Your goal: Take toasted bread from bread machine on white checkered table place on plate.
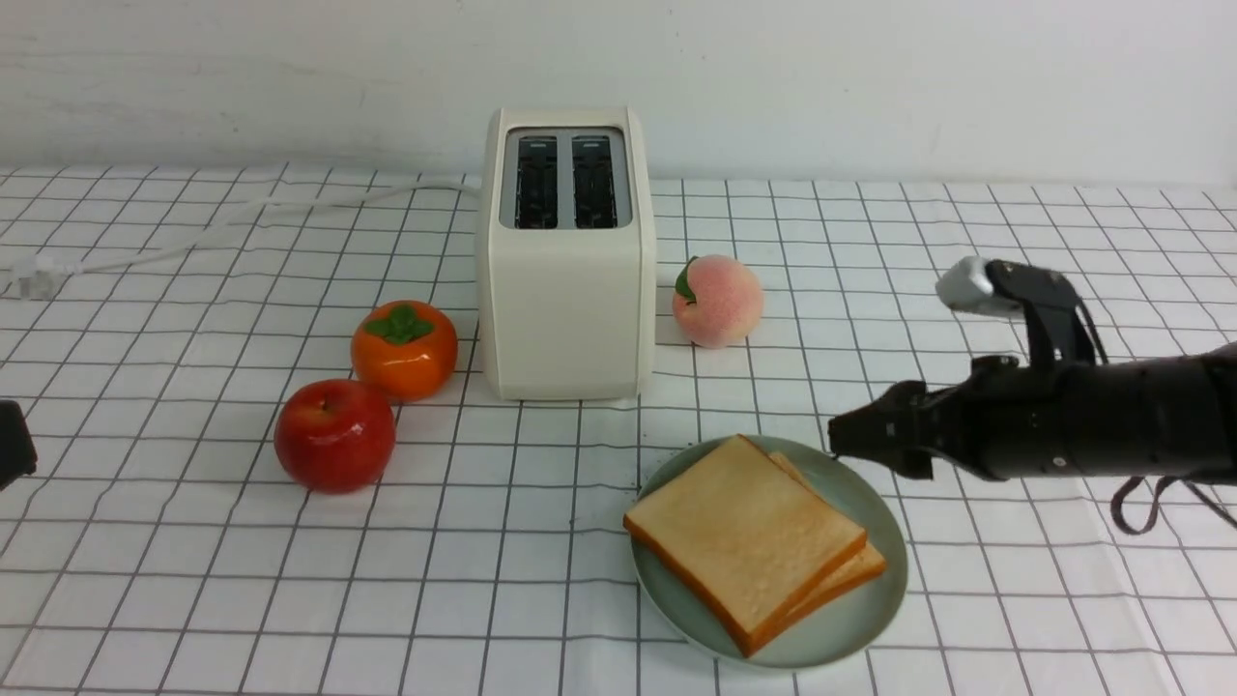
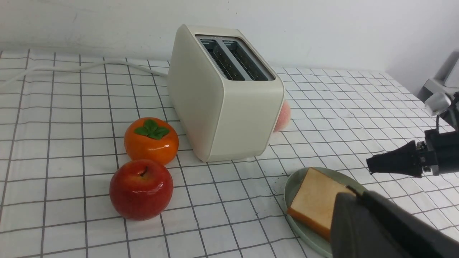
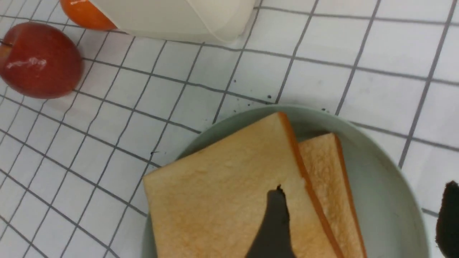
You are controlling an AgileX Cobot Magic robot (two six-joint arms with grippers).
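Note:
Two slices of toasted bread lie stacked on the plate [image 1: 850, 628], the top one [image 1: 744, 527] skewed over the lower one [image 1: 855, 570]. My right gripper [image 1: 850, 440] hovers at the plate's far right rim, open, its fingers [image 3: 274, 222] spread wide over the toast [image 3: 222, 193] and holding nothing. The bread machine [image 1: 565, 280] stands behind on the white checkered table [image 1: 193, 580], both dark slots empty. My left gripper [image 1: 10, 449] sits at the far left edge, shut and empty; its fingers [image 2: 353, 195] hide part of the plate [image 2: 297, 179].
An orange persimmon [image 1: 404, 350] and a red apple [image 1: 334, 435] lie left of the toaster. A peach [image 1: 717, 301] rests at its right side. The white cord [image 1: 242, 217] trails to a plug [image 1: 29, 280] at the far left.

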